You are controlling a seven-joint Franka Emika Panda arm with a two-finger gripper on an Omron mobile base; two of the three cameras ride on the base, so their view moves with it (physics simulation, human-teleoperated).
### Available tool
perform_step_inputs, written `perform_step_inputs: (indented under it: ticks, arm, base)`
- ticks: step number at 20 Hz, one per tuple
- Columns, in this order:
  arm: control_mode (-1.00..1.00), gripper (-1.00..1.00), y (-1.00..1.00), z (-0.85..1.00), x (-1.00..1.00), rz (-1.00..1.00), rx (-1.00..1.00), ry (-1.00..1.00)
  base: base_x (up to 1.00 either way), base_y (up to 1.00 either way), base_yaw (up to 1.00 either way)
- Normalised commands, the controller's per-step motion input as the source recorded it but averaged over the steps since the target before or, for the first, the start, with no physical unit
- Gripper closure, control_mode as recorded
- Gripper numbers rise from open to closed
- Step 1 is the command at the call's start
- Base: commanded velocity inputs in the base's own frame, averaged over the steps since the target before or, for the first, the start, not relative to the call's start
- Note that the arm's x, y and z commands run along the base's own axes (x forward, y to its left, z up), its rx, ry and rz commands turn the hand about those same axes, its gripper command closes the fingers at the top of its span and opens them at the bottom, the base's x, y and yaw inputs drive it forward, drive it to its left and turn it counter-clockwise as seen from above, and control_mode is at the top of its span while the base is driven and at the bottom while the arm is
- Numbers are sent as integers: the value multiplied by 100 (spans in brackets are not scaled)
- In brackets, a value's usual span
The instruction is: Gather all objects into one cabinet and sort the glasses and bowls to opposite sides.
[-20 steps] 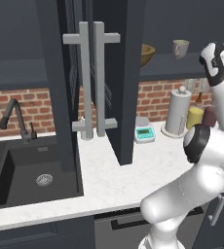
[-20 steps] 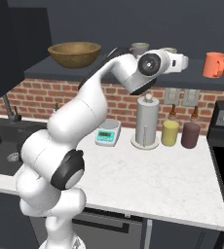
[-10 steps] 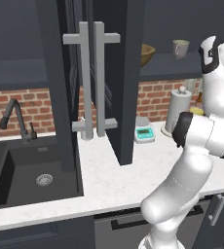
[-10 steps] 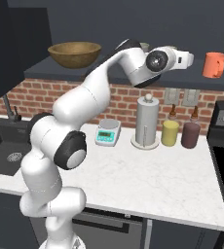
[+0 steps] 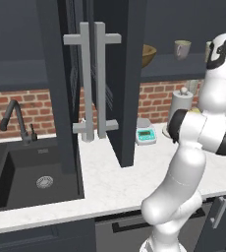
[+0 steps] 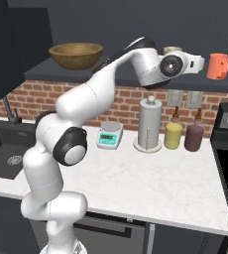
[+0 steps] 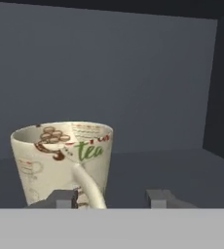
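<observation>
Cabinet: dark wall unit, doors swung open, tall silver bar handles facing the left base camera; dark shelf inside carries all items below.

Bowl: wide, golden-brown wood, upright at the left end of the shelf, well apart from the mugs.

Cream mug: patterned, lettered "tea", upright on the shelf, handle turned toward the hand camera. In the left base view it is mostly hidden behind the arm.

Grey mug: stands right of the bowl in the left base view; hidden behind the robot's arm in the right base view.

Orange mug: upright at the right end of the shelf, just past the hand.

Gripper: at shelf level, jaws parted, empty. The mug's handle stands just inside the left fingertip, the mug body mostly left of the gap; contact cannot be told.

Table: white marble, below the shelf. Holds a teal-faced scale, paper towel roll, yellow jar and maroon jar in a row against the brick wall.

Sink: dark, with black tap, left of the table.
</observation>
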Motion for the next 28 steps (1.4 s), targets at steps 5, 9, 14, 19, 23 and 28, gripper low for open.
perform_step_inputs:
  ticks: [5,9,14,19,23,28]
  arm:
    - [-100,-100,-1,35,0,0,11,0]
    - [-100,-100,0,53,-4,0,19,0]
    - [-100,-100,-6,37,-69,0,12,0]
    - [-100,-100,-33,2,-100,0,7,-7]
    - [-100,-100,-15,-9,-100,0,15,-20]
    - [-100,-100,0,0,-100,0,22,-18]
  base:
    - [0,0,0]
    - [0,0,0]
    - [0,0,0]
    - [0,0,0]
    - [0,0,0]
    - [0,0,0]
